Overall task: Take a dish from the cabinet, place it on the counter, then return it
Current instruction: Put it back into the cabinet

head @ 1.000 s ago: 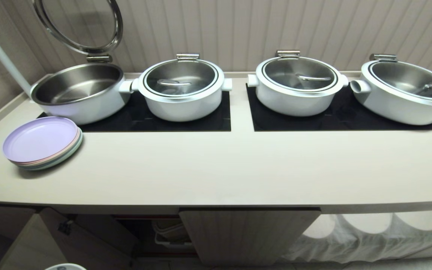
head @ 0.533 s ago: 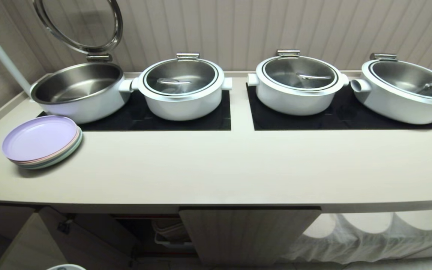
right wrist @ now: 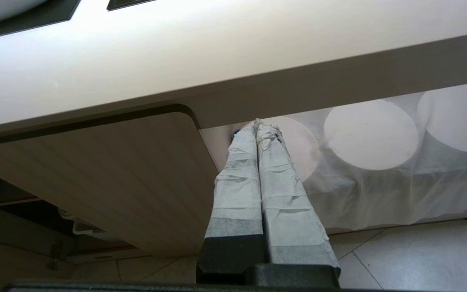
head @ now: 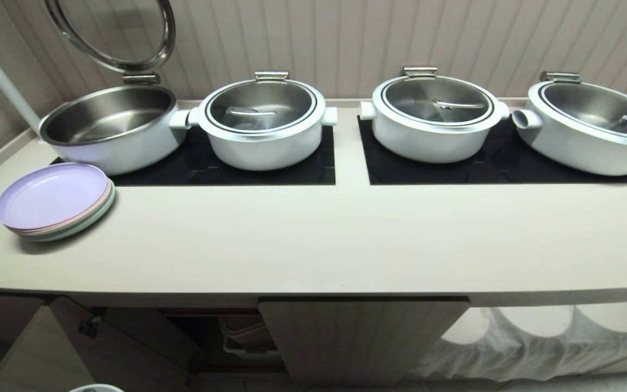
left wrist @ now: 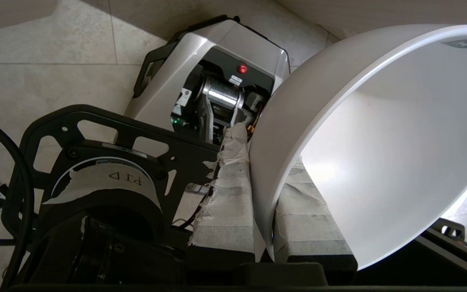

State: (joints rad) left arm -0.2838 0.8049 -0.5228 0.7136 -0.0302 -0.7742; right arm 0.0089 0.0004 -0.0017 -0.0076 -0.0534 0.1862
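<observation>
White and round, the dish (left wrist: pixel 379 134) is pinched by its rim in the left gripper (left wrist: pixel 264 190), low down over the tiled floor (left wrist: pixel 47 81) and close to the robot's own base (left wrist: pixel 217 77). It hangs tipped on its side, off the bench (head: pixel 313 239).

Up on the bench, near the left edge, sits a stack of pastel plates (head: pixel 55 200). Behind them, along the back edge, four big white pots (head: pixel 263 125) stand on two black mats (head: pixel 504 163); the left one has its lid flipped up. Under the front edge, the cabinet (head: pixel 362 337) has one door swung open on the left and one shut in the middle.

Further right, the right gripper (right wrist: pixel 260 134) is squeezed shut on nothing, just below the bench edge beside the shut door.
</observation>
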